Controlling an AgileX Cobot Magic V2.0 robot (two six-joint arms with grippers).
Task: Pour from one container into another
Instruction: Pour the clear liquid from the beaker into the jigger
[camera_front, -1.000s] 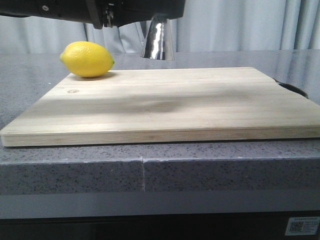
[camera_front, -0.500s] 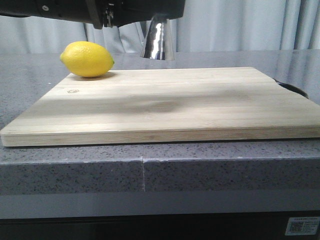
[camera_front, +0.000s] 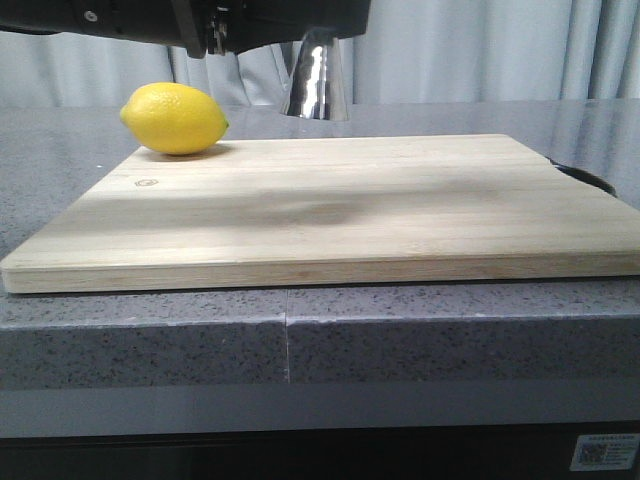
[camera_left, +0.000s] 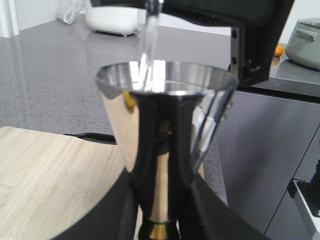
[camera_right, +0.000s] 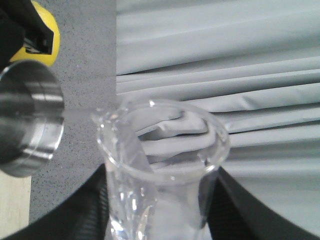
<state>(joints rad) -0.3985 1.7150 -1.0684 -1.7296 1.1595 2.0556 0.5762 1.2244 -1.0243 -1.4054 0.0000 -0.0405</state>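
pour in progress: beaker to jigger

left fingers (camera_left: 160, 220) clamped on the waist of the steel jigger (camera_left: 165, 145), held upright above the cutting board (camera_front: 330, 205). right fingers (camera_right: 155, 220) clamped around the glass beaker (camera_right: 162, 165), tipped with its pour lip toward the jigger rim. thin clear stream (camera_left: 150, 35) falling into the jigger's upper cup. lemon (camera_front: 175, 118) resting on the board's far corner, beyond the jigger.

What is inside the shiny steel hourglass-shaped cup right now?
A thin clear stream falls from the clear glass beaker into the steel jigger. Its wall hides how much has collected inside.
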